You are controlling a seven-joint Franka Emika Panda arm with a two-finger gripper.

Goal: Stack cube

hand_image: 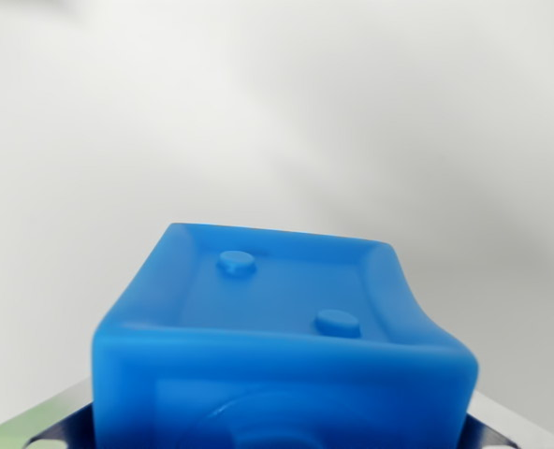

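Observation:
A blue cube (282,327) fills the lower middle of the wrist view, very close to the camera. Its far face has a raised rim and two small round studs. My gripper (282,426) is shut on it. One metal finger (66,419) shows at the cube's lower left and the other sits at its lower right edge. The cube's sides bulge slightly between them. The cube hangs in front of a blurred white surface (277,112). No second cube shows in this view.
A blurred green patch (4,428) sits at the bottom left corner behind the finger. Everything else is an out-of-focus white background with soft grey shading.

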